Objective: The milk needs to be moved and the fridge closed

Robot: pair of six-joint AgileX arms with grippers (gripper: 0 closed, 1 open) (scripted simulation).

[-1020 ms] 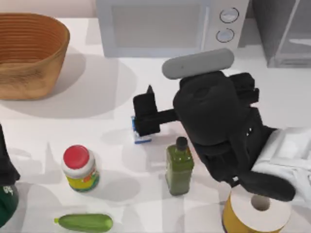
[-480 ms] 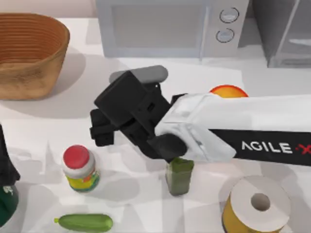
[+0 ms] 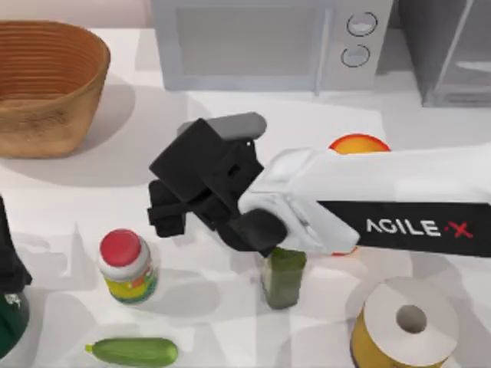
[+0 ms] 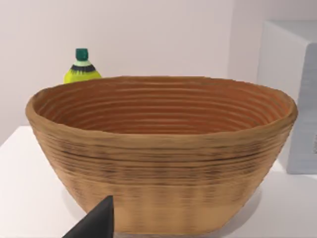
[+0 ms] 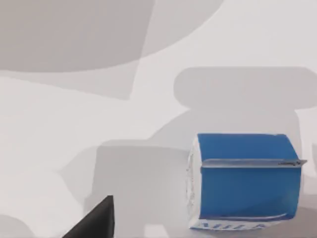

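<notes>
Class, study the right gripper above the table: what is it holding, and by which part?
Nothing. The milk stands free on the table below the right gripper, untouched by any fingers. The left arm sits parked by the basket.

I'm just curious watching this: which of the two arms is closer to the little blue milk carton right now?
The right one. Its tool hangs above the table's middle, with the milk standing just under its wrist camera. The left arm sits parked at the table's left edge, far from it.
</notes>
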